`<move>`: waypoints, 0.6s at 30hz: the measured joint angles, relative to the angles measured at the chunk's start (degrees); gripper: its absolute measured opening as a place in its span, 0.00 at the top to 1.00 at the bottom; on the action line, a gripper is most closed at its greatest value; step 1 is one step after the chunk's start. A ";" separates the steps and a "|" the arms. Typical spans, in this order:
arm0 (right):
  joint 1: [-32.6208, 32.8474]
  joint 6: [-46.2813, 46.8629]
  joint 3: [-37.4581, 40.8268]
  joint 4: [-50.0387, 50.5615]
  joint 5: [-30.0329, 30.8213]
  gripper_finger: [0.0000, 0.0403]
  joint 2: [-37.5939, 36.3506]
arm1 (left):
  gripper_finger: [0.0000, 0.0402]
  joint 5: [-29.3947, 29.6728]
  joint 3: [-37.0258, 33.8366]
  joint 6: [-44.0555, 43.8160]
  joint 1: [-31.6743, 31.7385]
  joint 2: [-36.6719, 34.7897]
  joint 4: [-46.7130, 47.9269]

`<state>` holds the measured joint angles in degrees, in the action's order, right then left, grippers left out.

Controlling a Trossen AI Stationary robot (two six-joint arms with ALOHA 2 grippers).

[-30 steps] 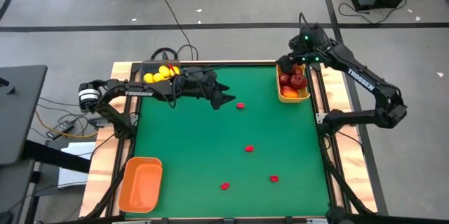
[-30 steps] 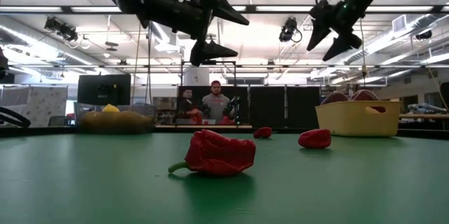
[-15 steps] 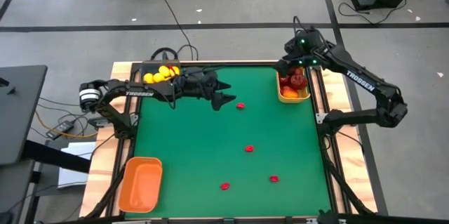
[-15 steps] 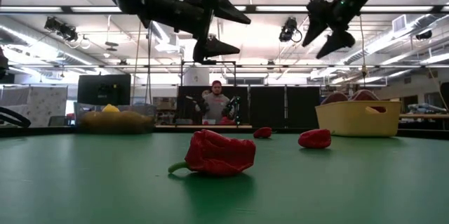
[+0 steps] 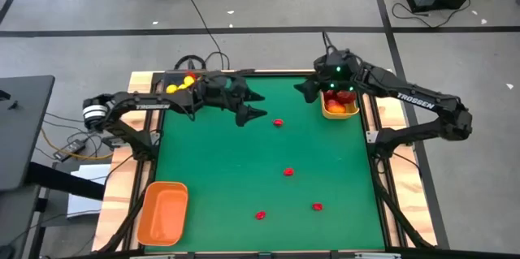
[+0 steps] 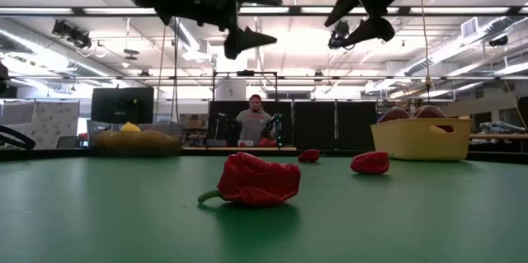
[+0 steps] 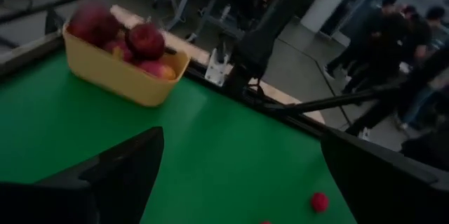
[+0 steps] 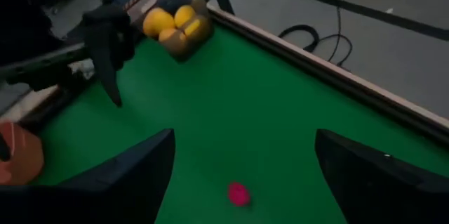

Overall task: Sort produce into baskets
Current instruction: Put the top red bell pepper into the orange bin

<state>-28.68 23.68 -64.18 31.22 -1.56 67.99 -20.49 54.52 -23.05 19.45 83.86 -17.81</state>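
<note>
Both grippers hang open and empty above the far half of the green table. My left gripper (image 5: 257,105) (image 6: 247,17) (image 7: 242,178) is right of the dark grey basket (image 5: 180,85), which holds yellow lemon-like fruits (image 8: 172,22). My right gripper (image 5: 303,90) (image 6: 356,11) (image 8: 242,175) is just left of the yellow basket (image 5: 340,110) (image 7: 116,76), which holds red apple-like fruits (image 7: 144,39). Several small red pieces lie on the table; the nearest (image 5: 278,122) (image 8: 238,193) lies between the two grippers. The orange basket (image 5: 162,212) stands at the near left corner.
Other small red pieces lie at the table's middle (image 5: 288,171) and near its front (image 5: 261,215) (image 5: 317,206); the closest looms large in the low view (image 6: 252,180). Wooden rails (image 5: 375,129) border the table. People (image 6: 250,123) stand in the room beyond.
My right gripper has left the spot over the yellow basket, gone toward the table's left and turned to point that way, staying open. My left gripper has risen a little and drawn slightly toward the far left, still open. The fruits and red pieces have kept still.
</note>
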 joint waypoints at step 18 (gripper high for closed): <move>21.88 28.51 -0.02 -8.23 8.29 0.27 7.83 | 0.02 -15.87 -5.24 21.11 4.89 -17.46 25.94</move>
<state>-6.80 52.19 -64.20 22.99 6.73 75.82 -36.35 49.29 -1.95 24.34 66.40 8.13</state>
